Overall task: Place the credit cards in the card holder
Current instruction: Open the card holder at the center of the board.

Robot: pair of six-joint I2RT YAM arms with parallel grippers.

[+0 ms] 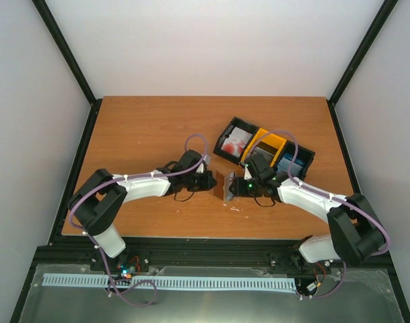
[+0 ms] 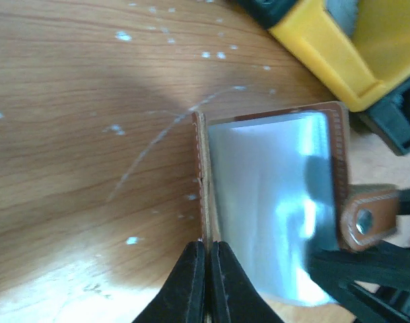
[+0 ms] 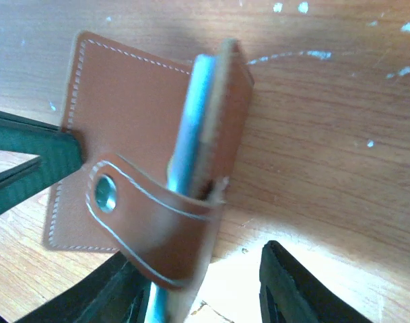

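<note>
The brown leather card holder (image 1: 226, 185) stands half open on the table between my two grippers. In the left wrist view its pale blue-grey lining (image 2: 272, 202) faces the camera, with the snap tab (image 2: 366, 219) at the right. My left gripper (image 2: 208, 249) is shut on the edge of its near flap. My right gripper (image 3: 205, 296) is open, with the holder's tab side (image 3: 157, 222) between its fingers, close to the left one. White-and-red credit cards (image 1: 235, 140) and blue cards (image 1: 290, 163) lie in bins behind. No card is in either gripper.
A row of three bins stands at the back right: black (image 1: 226, 129), yellow (image 1: 272, 142), and black (image 1: 304, 156). The yellow bin's corner (image 2: 332, 54) is close to the holder in the left wrist view. The right gripper's fingers (image 2: 366, 269) show there too.
</note>
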